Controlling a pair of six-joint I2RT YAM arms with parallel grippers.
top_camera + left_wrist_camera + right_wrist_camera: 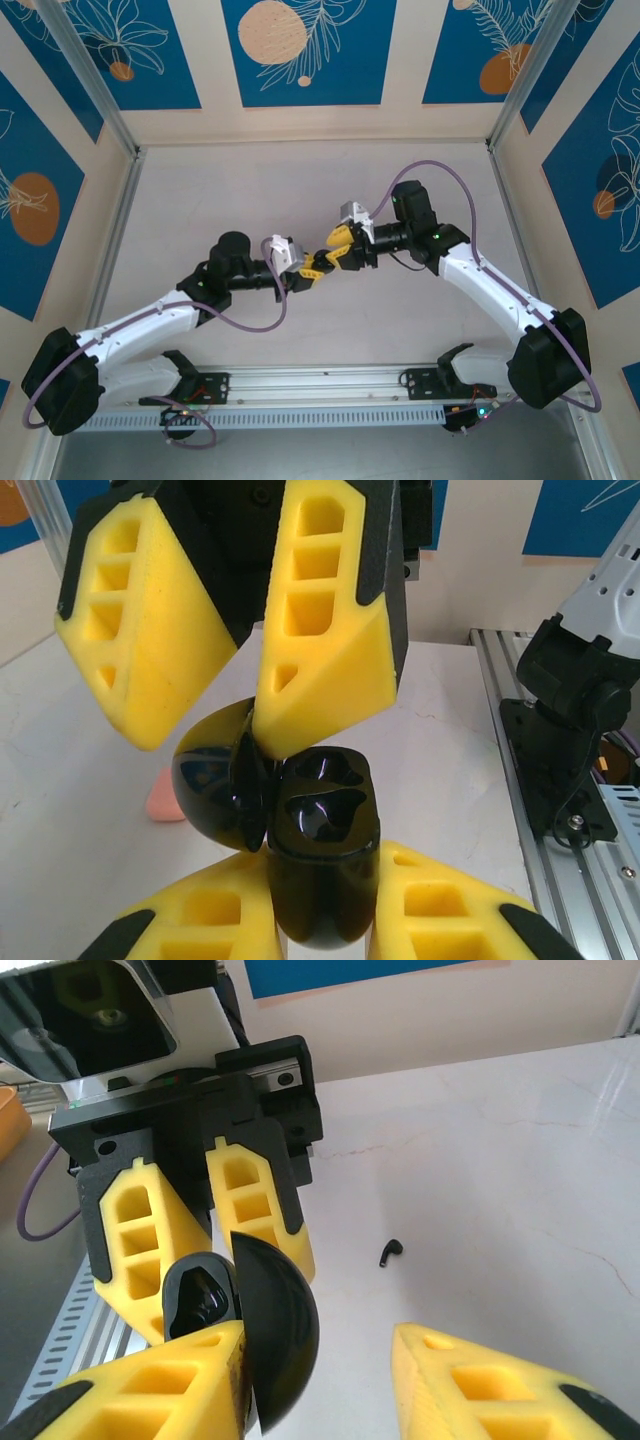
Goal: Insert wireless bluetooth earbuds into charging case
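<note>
Zero buds seated, as far as visible: both wells [318,810] of the charging case [318,890] look empty, with the lid [212,785] swung open. One earbud [390,1252] lies on the tabletop [520,1140], away from the near-edge rail and well apart from both arms; second one not located. Left claw [320,920] is clamped on the case body, holding it off the tabletop. Right claw [320,1360] stands wide apart, gripping nothing, one finger touching the lid. Judgement: pick-up and both insertions remain.
</note>
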